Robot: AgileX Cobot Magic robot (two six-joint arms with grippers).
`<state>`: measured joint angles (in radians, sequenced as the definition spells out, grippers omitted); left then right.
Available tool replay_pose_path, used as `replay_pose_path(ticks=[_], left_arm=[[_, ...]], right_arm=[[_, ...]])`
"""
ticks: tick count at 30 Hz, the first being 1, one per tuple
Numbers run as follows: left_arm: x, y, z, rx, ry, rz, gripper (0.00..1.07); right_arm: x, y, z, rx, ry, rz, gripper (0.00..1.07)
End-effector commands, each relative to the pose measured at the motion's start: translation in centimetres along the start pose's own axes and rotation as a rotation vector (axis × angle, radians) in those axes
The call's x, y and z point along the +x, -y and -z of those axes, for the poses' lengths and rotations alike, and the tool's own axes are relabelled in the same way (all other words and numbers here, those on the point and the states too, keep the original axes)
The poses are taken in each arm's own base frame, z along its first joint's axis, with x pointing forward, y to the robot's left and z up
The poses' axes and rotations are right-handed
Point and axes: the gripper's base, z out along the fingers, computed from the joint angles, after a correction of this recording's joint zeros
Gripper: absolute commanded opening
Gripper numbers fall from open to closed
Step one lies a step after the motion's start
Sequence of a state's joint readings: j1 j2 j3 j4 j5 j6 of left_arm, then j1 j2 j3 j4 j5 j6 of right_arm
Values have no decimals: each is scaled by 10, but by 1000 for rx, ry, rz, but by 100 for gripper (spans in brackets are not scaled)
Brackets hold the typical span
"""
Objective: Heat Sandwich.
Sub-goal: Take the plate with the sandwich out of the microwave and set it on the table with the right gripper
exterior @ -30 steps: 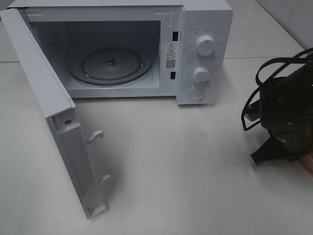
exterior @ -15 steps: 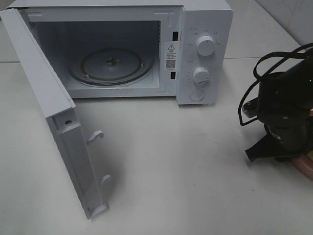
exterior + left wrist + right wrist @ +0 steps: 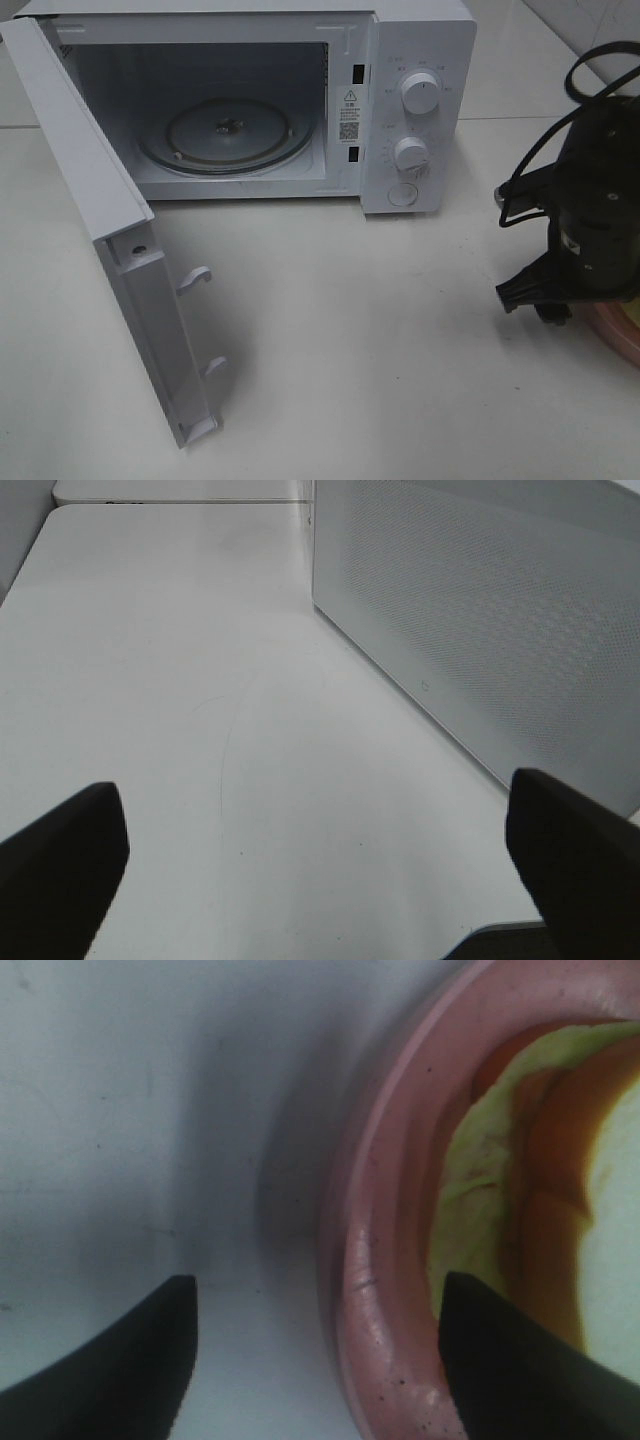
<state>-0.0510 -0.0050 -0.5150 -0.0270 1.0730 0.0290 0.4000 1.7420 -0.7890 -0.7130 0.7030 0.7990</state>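
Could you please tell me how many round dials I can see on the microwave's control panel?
2: the upper dial sits near the panel's top and the lower dial directly beneath it, above a round button. None look hidden.

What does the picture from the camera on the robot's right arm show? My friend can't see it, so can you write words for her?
The right claw is open around the rim of a pink plate, one dark finger outside it over the white table and the other over the plate. On the plate lies a sandwich with pale yellow-green and reddish filling.
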Motion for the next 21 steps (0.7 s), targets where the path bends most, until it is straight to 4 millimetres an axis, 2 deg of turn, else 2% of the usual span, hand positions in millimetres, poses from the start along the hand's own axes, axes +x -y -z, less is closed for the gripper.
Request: replay_pose_path(ticks=[1, 4, 6, 7, 11, 12, 14, 16, 19, 21], left_arm=[[0, 1, 1, 2, 9, 12, 97], [0, 1, 1, 2, 9, 12, 97], [0, 1, 1, 2, 9, 12, 97], [0, 1, 1, 2, 9, 12, 97], [0, 1, 1, 2, 9, 12, 97], [0, 1, 1, 2, 9, 12, 97], [0, 1, 1, 2, 9, 12, 97], [0, 1, 1, 2, 9, 12, 97], [0, 1, 1, 2, 9, 12, 97], [0, 1, 1, 2, 9, 12, 97]], right_arm=[[3, 9, 17, -18, 20, 36, 82], [4, 13, 26, -42, 40, 49, 88], [7, 19, 42, -78, 76, 83, 91], [7, 19, 42, -78, 76, 83, 91], [18, 32, 71, -155, 131, 123, 90], [18, 32, 71, -155, 131, 123, 90], [27, 41, 90, -193, 167, 132, 90], [30, 43, 95, -200, 176, 134, 90], [48, 57, 116, -236, 208, 146, 89], [52, 59, 120, -247, 211, 143, 89]])
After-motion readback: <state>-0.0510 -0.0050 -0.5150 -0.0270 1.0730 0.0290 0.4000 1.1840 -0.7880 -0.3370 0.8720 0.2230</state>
